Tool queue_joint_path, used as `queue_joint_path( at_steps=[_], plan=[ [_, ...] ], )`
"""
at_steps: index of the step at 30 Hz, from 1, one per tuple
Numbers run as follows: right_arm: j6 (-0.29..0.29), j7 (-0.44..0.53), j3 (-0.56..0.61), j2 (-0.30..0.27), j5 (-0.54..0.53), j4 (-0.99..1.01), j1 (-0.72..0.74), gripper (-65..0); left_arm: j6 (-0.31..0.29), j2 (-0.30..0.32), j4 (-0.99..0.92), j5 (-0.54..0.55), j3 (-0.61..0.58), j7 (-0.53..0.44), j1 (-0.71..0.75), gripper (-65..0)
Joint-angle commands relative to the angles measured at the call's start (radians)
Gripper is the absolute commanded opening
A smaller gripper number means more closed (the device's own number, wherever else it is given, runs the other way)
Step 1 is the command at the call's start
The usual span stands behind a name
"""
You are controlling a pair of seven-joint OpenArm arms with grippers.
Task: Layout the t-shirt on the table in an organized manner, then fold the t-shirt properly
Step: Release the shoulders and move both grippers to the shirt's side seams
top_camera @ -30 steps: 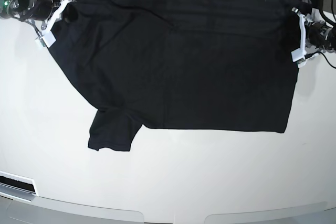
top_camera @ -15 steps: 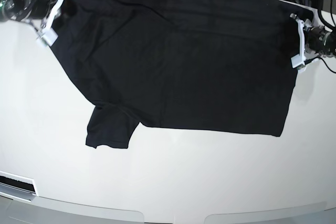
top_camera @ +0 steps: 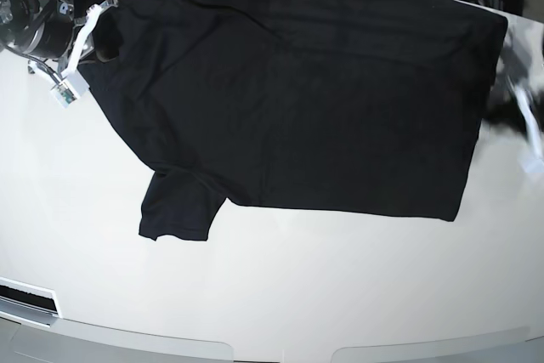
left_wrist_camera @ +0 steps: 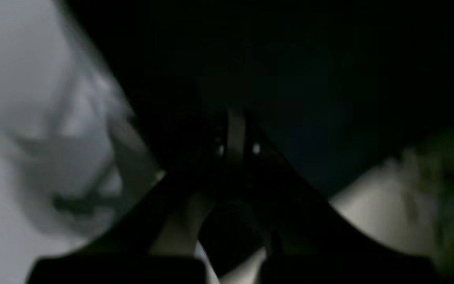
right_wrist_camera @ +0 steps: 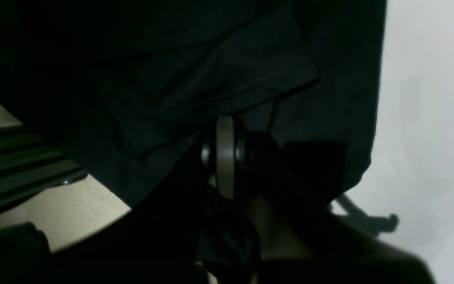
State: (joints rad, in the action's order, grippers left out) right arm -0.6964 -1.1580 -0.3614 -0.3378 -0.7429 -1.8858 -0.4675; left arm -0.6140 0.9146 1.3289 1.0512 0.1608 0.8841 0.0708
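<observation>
Black, 1 t-shirt (top_camera: 297,99), 1 table (top_camera: 280,286)

Dim, blurred wrist views; bright base view, right edge smeared.

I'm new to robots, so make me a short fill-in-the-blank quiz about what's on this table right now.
1. The soft short-sleeved t-shirt is ____ in colour.
2. It lies on a glossy ____ table.
3. In the base view, one sleeve points toward the table's ____ edge.
4. The right gripper is ____ above the fabric.

Missing words: black; white; near; shut
</observation>
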Motion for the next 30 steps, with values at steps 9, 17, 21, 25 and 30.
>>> queue_joint_path(
  at_steps=[9, 17, 21, 25, 30],
  plan=[
    [-0.002, 0.021, -0.006, -0.011, -0.069, -0.018, 0.066, -38.2, 0.015, -0.160, -0.225, -0.138, 0.068, -0.125, -0.254, -35.2],
    [-0.002, 0.020, -0.006, -0.011, -0.070, -0.018, 0.118, -37.8, 0.016, -0.266, -0.584, -0.275, 0.068, -0.237, -0.447, -28.9],
    [-0.002, 0.020, -0.006, -0.011, -0.069, -0.018, 0.118, -37.8, 0.035, -0.301, -0.711, -0.396, 0.068, -0.355, -0.489, -28.9],
    [-0.002, 0.020, -0.006, -0.011, -0.069, -0.018, 0.119, -37.8, 0.075, -0.341, -0.763, -0.476, 0.068, -0.439, -0.492, -28.9],
    [-0.002, 0.020, -0.006, -0.011, -0.069, -0.018, 0.118, -37.8, 0.130, -0.402, -0.775, -0.552, 0.053, -0.531, -0.492, -29.0]
  ],
)
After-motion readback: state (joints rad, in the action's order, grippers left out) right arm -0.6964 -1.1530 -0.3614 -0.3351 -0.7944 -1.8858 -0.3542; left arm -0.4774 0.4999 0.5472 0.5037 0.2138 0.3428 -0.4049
